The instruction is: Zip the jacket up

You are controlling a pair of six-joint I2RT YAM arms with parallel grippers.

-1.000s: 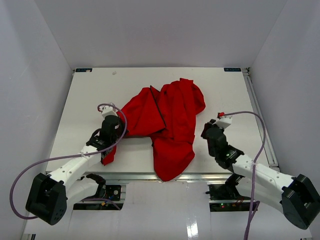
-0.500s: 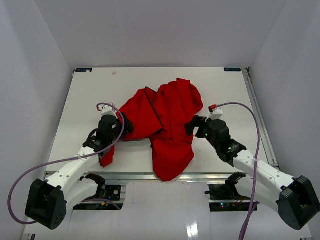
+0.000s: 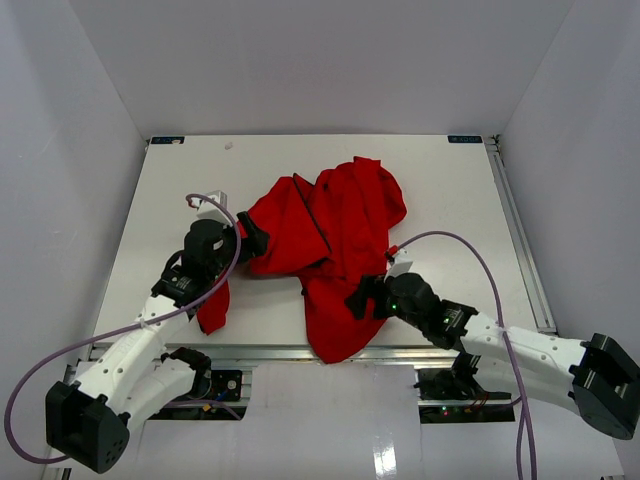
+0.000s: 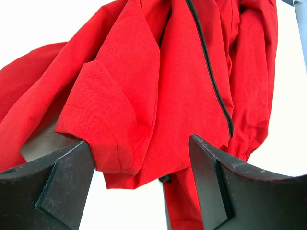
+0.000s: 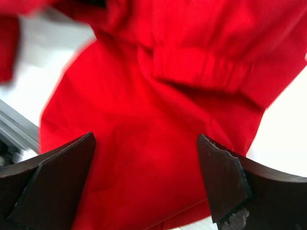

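Jacket: the jacket (image 3: pixel 335 235) is lying crumpled near the middle of the white surface (image 3: pixel 170 190), bunched into overlapping folds and not spread flat.
Near lobe: 1 broad red part of it is reaching down to the near edge of the surface and is hanging slightly over the metal rail (image 3: pixel 270 352) there.
Left strip: a narrow red piece is trailing toward the near left, lying just beside the left arm.
Zipper: in the left wrist view the dark zipper (image 4: pixel 211 81) is running from the top centre down to the right across the red cloth (image 4: pixel 144 72), ending close to a gathered hem.
Left end effector: the left end effector (image 3: pixel 252 240) is sitting at the jacket's left edge with its jaws spread wide, released and gripping nothing. Its own camera (image 4: pixel 138 143) is showing a folded flap of cloth lying close to the left finger (image 4: pixel 62 182).
Right end effector: the right end effector (image 3: pixel 362 300) is hanging over the near lobe, also released. Its 2 fingers (image 5: pixel 225 182) are standing well apart (image 5: pixel 146 139) with blurred red fabric (image 5: pixel 158 110) and an elastic cuff filling the gap behind them.
Cables: a purple cable (image 3: pixel 470 250) is looping above the right arm.
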